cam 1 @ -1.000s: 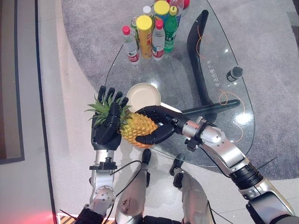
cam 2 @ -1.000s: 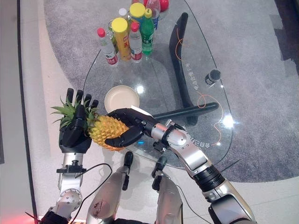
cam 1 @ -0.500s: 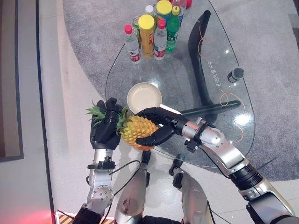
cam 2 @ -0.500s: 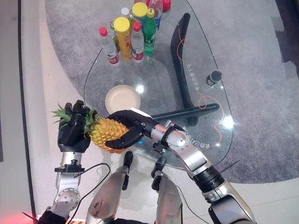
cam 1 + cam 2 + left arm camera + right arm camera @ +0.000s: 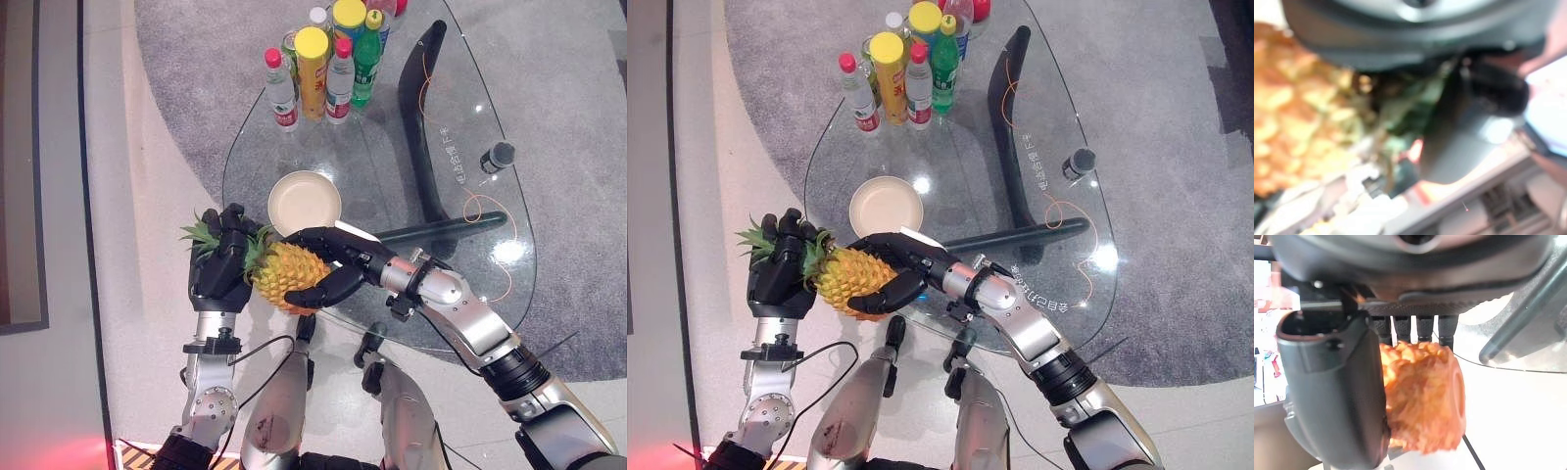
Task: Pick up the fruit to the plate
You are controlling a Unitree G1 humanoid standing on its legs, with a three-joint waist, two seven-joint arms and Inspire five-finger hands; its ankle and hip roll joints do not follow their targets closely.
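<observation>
Left eye view is showing the whole setup pretty well: going from the left, the left hand (image 5: 220, 266) is wrapping its fingers (image 5: 235, 227) around the leafy crown end of the pineapple (image 5: 286, 274), and the right hand (image 5: 328, 262) is curling around the fat yellow body from the other side, thumb under and fingers over. So the fruit is hanging between both hands, just off the near edge of the glass table (image 5: 490, 235), not resting on anything. Its long axis is lying roughly sideways, crown pointing left, base pointing right. The plate (image 5: 304, 203) is sitting on the table just beyond the pineapple, slightly right of its middle, empty. I'd say the next bit is the right hand letting go, since the left hand has closed around the crown.
</observation>
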